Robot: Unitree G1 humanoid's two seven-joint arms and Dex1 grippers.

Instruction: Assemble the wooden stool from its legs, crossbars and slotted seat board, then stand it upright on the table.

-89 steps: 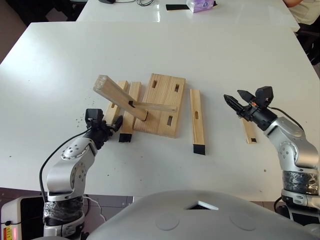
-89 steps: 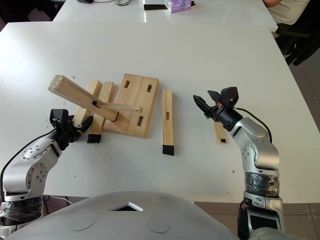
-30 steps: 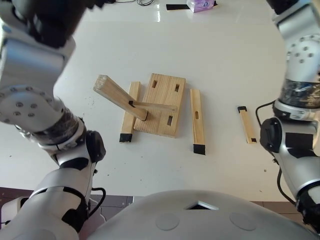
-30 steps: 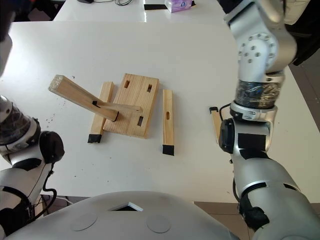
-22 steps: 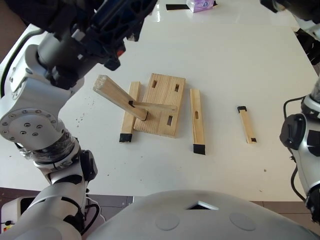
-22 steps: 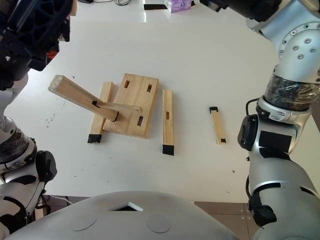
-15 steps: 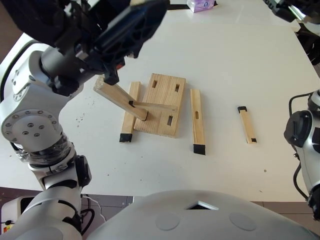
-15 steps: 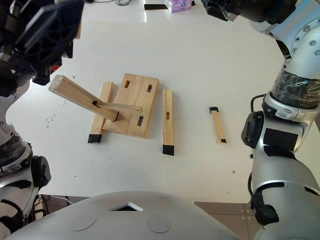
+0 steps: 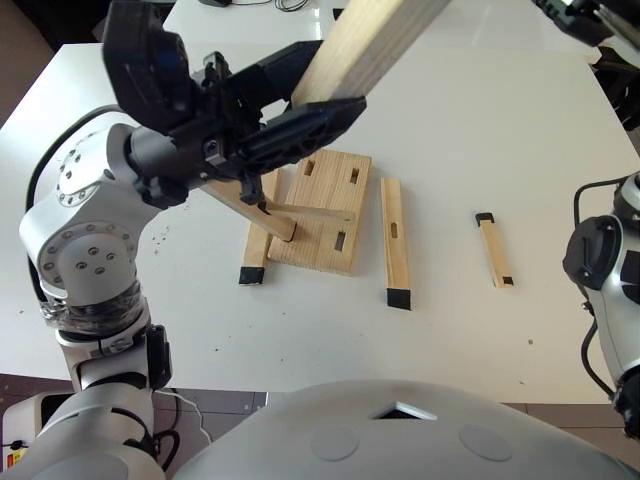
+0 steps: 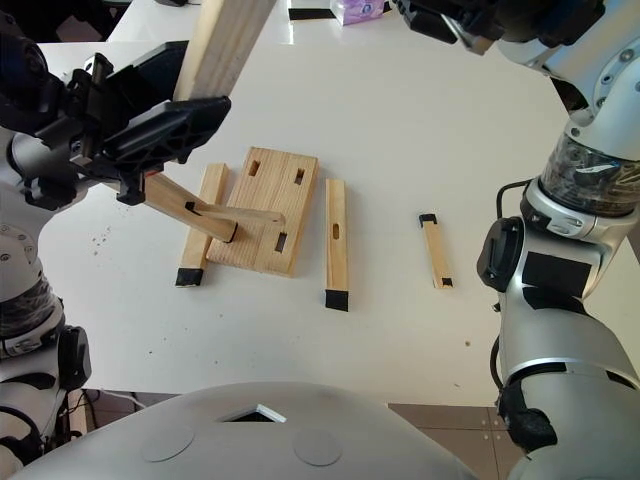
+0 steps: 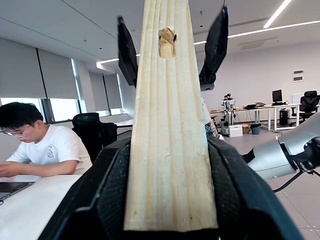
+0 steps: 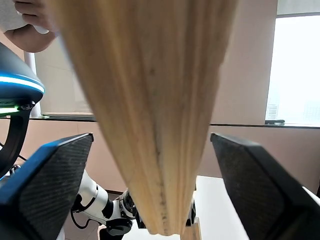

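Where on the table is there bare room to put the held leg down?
Free: the strip between the loose leg and the short crossbar, the table beyond the seat board, and its near edge. Crowded: the board's left side, under the left gripper and its held leg.

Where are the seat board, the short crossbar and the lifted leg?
seat board (image 9: 328, 190), left eye view, bare wood between the slots.
short crossbar (image 9: 494, 250), left eye view, middle of its length.
lifted leg (image 9: 365, 45), left eye view, middle of its broad face.

The left gripper (image 10: 205, 75) clasps 1 leg (image 10: 230, 30), raised above the flat seat board (image 10: 265, 195).
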